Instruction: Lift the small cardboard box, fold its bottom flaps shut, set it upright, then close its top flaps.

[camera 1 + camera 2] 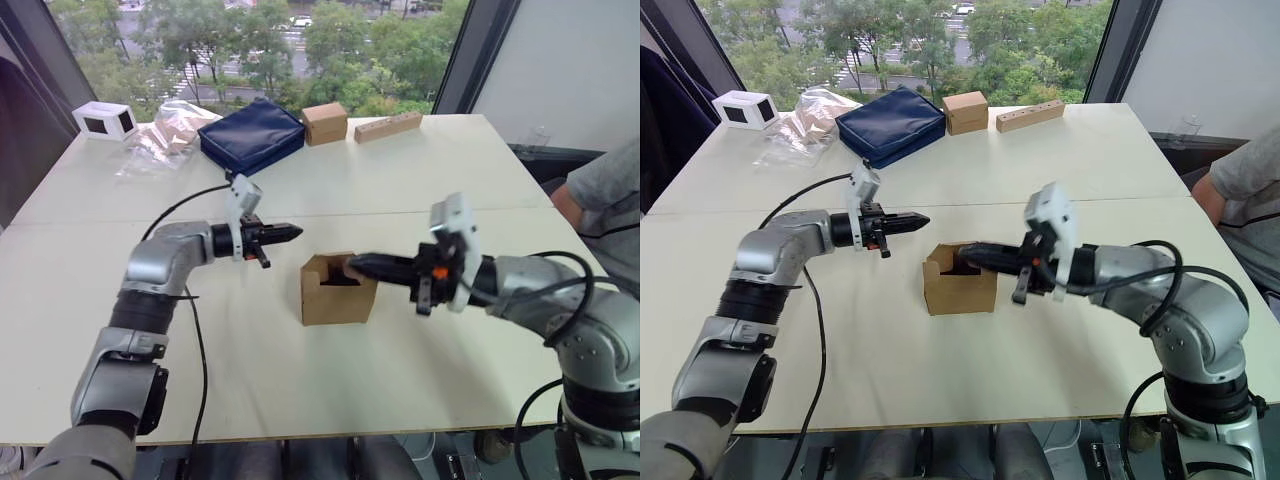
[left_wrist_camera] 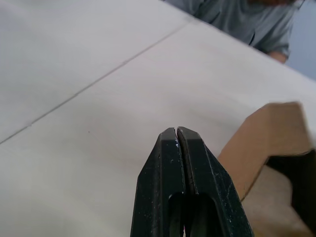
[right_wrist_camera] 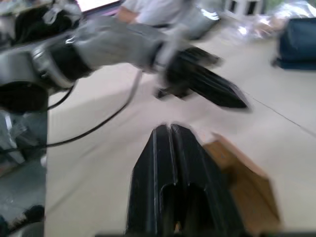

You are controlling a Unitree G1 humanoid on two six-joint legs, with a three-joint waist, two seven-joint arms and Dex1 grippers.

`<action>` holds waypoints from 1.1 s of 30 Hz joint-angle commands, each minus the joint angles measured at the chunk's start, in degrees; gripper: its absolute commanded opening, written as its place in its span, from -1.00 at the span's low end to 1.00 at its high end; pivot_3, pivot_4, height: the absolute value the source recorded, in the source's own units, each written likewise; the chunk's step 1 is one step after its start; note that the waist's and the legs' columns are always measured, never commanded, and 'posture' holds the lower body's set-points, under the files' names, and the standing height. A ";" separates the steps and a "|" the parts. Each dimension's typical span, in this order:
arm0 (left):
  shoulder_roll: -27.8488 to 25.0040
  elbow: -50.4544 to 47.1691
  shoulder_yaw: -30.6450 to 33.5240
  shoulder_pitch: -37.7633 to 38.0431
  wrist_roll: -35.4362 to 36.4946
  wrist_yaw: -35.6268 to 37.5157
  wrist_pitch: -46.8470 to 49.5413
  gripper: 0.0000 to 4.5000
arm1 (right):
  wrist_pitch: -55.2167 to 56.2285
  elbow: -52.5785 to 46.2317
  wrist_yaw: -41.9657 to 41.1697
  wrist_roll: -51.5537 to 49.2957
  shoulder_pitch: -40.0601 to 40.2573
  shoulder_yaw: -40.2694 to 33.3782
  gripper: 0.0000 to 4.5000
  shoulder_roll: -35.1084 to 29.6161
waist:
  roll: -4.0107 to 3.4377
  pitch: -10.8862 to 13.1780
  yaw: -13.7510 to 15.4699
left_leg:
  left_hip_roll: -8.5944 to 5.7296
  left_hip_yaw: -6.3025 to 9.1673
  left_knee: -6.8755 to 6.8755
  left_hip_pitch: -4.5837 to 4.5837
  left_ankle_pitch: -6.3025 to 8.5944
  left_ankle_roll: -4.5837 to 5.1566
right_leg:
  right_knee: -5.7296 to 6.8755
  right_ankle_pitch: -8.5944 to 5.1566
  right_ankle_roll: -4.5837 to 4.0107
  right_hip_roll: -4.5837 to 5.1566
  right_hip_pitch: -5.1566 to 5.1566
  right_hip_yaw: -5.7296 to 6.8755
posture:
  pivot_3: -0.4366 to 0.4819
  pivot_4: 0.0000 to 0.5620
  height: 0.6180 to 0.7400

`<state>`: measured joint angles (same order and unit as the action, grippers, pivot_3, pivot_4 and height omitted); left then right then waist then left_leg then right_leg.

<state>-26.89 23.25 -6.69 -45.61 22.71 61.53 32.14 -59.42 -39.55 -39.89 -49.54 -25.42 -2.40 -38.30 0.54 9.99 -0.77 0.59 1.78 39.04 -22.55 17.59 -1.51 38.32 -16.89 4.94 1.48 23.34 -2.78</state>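
Spanning the view, a pale two-panel table (image 1: 420,180) meets a window at 12 o'clock. The small cardboard box (image 1: 338,295) stands mid-table, plain brown, top open. The right gripper (image 1: 356,266) hovers above it, fingers pressed together. The left gripper (image 1: 293,232), likewise closed, hovers at 10 o'clock.

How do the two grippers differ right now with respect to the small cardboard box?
The right gripper hovers above the open top of the small cardboard box, fingertips over the rim; the left gripper hangs in the air beside the box, apart from it. The right one points toward the robot's left, the left one toward its right, so they face each other. Both have their black fingers shut, and neither holds the box, which stands on the table.
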 commanded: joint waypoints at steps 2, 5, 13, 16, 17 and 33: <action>0.62 5.71 -3.60 -2.37 -4.02 6.73 -6.11 -0.99 | 0.99 -3.95 3.21 2.07 0.62 3.82 -1.00 -0.20 | 0.00 0.00 -0.01 | -0.01 -0.03 0.00 -0.01 0.00 0.00 | -0.01 0.00 0.00 -0.04 0.01 0.00 | -0.05 -0.47 1.00; 1.43 8.92 -4.19 -3.79 -4.94 9.78 -7.60 -0.99 | 3.76 -2.32 3.58 6.64 1.62 7.17 -1.00 -0.76 | 0.01 0.01 0.02 | -0.01 -0.03 0.01 -0.02 0.00 0.00 | -0.01 0.00 0.00 -0.07 0.01 0.01 | -0.05 -0.47 1.00; 3.52 12.95 -3.81 -5.65 -7.10 12.11 -10.17 -0.99 | 9.87 3.41 4.19 15.78 1.70 13.70 -1.00 0.83 | 0.01 0.01 -0.01 | -0.07 -0.03 0.02 -0.03 0.00 0.00 | -0.01 0.00 0.00 -0.06 0.02 0.03 | -0.05 -0.47 1.00; 3.82 12.51 -3.67 -5.32 -7.53 12.52 -10.19 -0.99 | 10.72 4.46 4.10 16.69 1.72 14.14 -1.00 2.02 | 0.01 0.01 -0.08 | -0.04 -0.03 0.02 -0.04 0.00 0.00 | 0.00 0.00 0.00 -0.06 0.04 0.03 | -0.05 -0.47 1.00; 3.90 12.19 -3.69 -5.09 -7.59 12.64 -10.13 -0.99 | 10.99 4.89 4.08 17.00 1.67 14.35 -1.00 2.40 | 0.01 0.01 -0.06 | -0.04 -0.03 0.02 -0.04 0.00 0.00 | 0.00 0.00 0.00 -0.06 0.04 0.03 | -0.05 -0.47 1.00; 3.88 7.03 -2.09 -1.45 -7.16 9.94 -7.97 -0.99 | 12.39 10.35 3.09 19.85 3.10 15.78 -1.00 6.45 | 0.01 0.01 0.01 | -0.05 -0.02 0.03 -0.04 0.00 0.00 | 0.01 0.00 0.00 -0.03 0.03 0.03 | -0.05 -0.47 1.00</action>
<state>-22.52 32.31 -10.22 -47.18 15.05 72.05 24.20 -47.78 -28.39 -36.40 -29.56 -22.32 13.96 -32.32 0.56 10.00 -0.76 0.54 1.76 39.06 -22.59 17.59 -1.50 38.33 -16.89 4.94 1.45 23.37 -2.75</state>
